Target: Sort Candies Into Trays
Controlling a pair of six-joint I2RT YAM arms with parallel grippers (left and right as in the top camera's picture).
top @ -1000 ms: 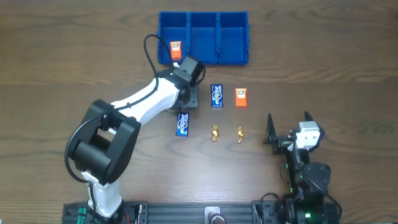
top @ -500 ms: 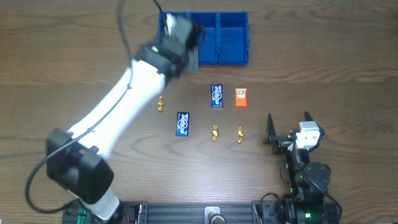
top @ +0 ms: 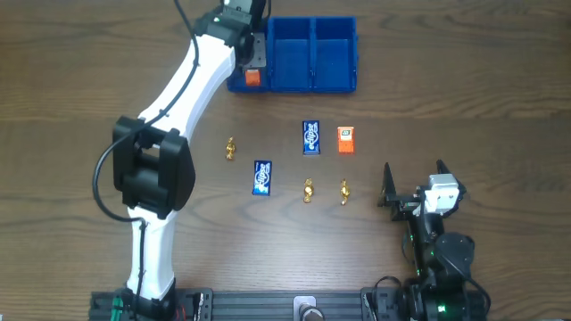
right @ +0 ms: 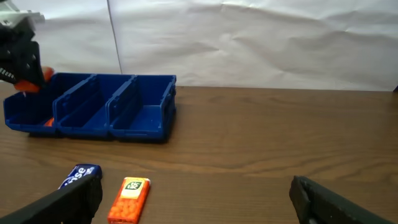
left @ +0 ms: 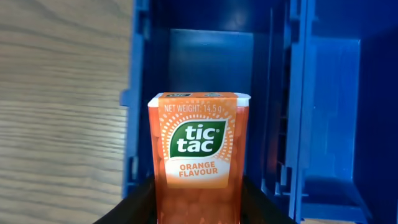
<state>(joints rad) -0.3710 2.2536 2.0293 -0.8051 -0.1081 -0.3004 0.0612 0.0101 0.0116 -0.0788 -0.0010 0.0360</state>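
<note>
Left gripper (left: 198, 210) is pinching the orange mint box (left: 199, 155) over the end compartment of the blue tray (left: 281, 93) (lining up the drop, I'd guess). Right gripper (top: 413, 185) is sitting spread, parked.

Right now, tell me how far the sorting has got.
Done: nothing I can confirm. Left gripper holds an orange box over the blue tray's left compartment. Left on the table: two blue packets, second orange box, three gold candies. Right gripper rests open.

Three orange candy boxes (top: 345, 139), two blue candy bars (top: 310, 136), three gold wrapped candies (top: 308, 190), one three-compartment blue tray (top: 335, 86).
</note>
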